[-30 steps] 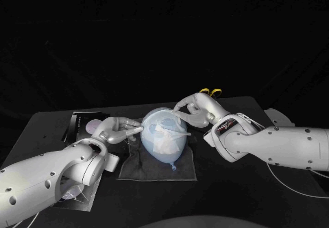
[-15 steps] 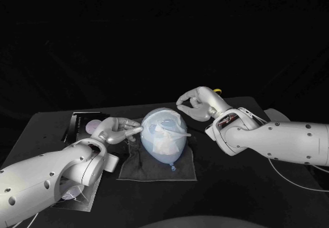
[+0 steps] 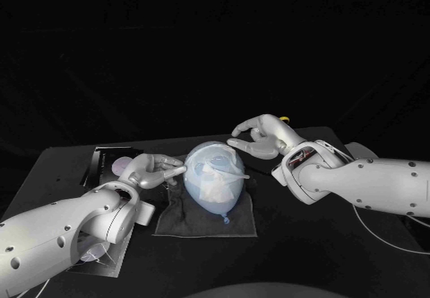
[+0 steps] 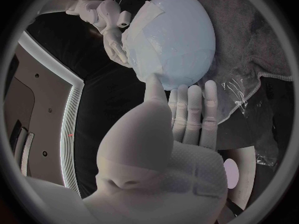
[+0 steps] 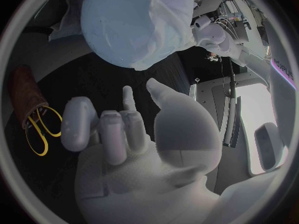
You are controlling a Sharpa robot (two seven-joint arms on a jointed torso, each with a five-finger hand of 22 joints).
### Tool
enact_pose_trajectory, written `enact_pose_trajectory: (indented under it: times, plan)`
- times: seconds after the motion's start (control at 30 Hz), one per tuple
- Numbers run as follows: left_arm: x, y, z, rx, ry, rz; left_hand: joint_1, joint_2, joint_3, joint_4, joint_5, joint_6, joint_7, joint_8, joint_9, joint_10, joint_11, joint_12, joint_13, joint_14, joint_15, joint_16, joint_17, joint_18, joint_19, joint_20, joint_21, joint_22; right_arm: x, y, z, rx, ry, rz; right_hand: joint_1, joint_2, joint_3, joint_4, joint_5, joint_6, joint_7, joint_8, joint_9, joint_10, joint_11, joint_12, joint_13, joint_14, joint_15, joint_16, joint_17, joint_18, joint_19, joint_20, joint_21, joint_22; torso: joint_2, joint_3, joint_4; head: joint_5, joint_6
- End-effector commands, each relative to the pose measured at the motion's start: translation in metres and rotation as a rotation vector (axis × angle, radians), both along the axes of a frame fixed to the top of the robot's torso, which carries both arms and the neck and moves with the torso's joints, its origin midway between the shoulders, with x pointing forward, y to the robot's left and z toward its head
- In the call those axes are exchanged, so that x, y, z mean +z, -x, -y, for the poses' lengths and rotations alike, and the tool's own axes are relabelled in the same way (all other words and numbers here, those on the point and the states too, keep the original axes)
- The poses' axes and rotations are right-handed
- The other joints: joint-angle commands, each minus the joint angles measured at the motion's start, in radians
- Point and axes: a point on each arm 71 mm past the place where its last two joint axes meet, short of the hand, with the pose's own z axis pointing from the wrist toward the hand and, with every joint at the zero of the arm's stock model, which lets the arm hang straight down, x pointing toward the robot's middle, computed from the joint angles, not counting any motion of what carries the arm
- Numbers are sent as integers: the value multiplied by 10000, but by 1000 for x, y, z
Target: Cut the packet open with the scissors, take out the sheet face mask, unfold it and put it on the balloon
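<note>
The balloon [image 3: 199, 162] lies on a dark cloth [image 3: 192, 220] in the middle of the black surface [image 3: 296, 248]. The sheet face mask [image 3: 217, 184] is draped over the balloon's upper face, rumpled rather than smooth. The black packet [image 3: 109, 162] lies flat at the surface's left side, beyond the left arm; whether it is cut open I cannot tell.

From the head camera the left hand [image 3: 154, 169] reaches the balloon's side. The left wrist view makes the contact plain: the fingers [image 4: 190, 109] lie straight and side by side beneath the balloon, the thumb tip touches its skin, and the hand grips nothing. That view also shows a clear film [image 4: 244, 92] lying at the cloth's edge.

The right hand [image 3: 260, 139] hovers just off the balloon's far end, apart from it. In the right wrist view its fingers are half bent, the thumb stands away from them, and it is empty.

The scissors [image 5: 39, 129] stand in a brown holder [image 5: 25, 92], yellow handles up (from the head camera a yellow tip [image 3: 283, 118] peeps out behind the right hand).
</note>
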Motion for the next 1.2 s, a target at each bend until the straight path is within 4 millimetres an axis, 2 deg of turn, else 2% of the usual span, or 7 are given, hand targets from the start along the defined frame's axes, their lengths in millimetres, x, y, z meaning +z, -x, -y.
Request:
enact_pose_trajectory:
  times: [0.03,0.2,0.43,0.73,1.1,1.2]
  plan:
    - [1,0,2,-93,106,-3,1,96,-57,-3,-42,33,-23,59,-4,-45,0,68,-14,-71,-1,-24,-8,160,-54,22,4,11,-7,2,-4,373,-70,-1078,59,-127,-286,186,3,-45,9,-74,-47,1175,180,34,2635,1114,24,60,2635,118,-10,68,-59,731,-2,3,2,-1,4]
    - [1,0,1,-83,108,-6,1,96,-57,-3,-42,33,-23,59,-4,-45,0,68,-14,-71,-1,-24,-8,160,-54,22,4,11,-10,4,-4,366,-218,-1327,160,-101,-390,255,11,-23,10,-96,-66,1175,182,34,2635,1114,27,60,2635,118,1,81,-51,741,9,6,-3,-14,19]
    - [1,0,2,-91,115,-10,1,96,-57,-3,-42,33,-23,59,-4,-45,0,68,-14,-71,-1,-24,-8,160,-54,22,4,11,-13,5,-5,425,-240,-1530,664,21,-590,294,29,51,17,-159,-132,1175,189,34,2635,1114,37,60,2635,119,20,102,-48,758,8,5,-2,-14,11]
    - [1,0,2,-100,116,-19,0,114,-63,-1,-41,33,-22,61,-6,-56,2,74,-15,-82,3,-21,-11,161,-64,27,4,12,-16,6,-7,554,-236,-1567,1568,321,-573,61,3,232,13,-241,-251,1175,186,34,2635,1114,37,60,2635,118,34,107,-57,778,4,3,4,-8,-2]
    - [2,1,3,-156,152,-31,0,127,-65,1,-42,32,-21,62,-6,-62,3,78,-16,-88,4,-19,-13,161,-70,30,3,13,-22,5,-12,712,63,-1638,1884,495,-480,-45,-9,480,-51,-216,-301,1175,136,34,2635,1114,3,60,2635,116,47,87,-50,796,11,1,2,-4,-34]
    - [2,1,4,-158,153,-33,0,127,-65,1,-42,32,-21,62,-6,-62,3,78,-16,-88,4,-19,-13,161,-70,30,3,13,-22,5,-13,724,116,-1606,2059,645,-358,-112,-20,619,-111,-177,-305,1175,86,34,2635,1114,-33,60,2635,115,56,65,-39,808,9,0,2,-9,-35]
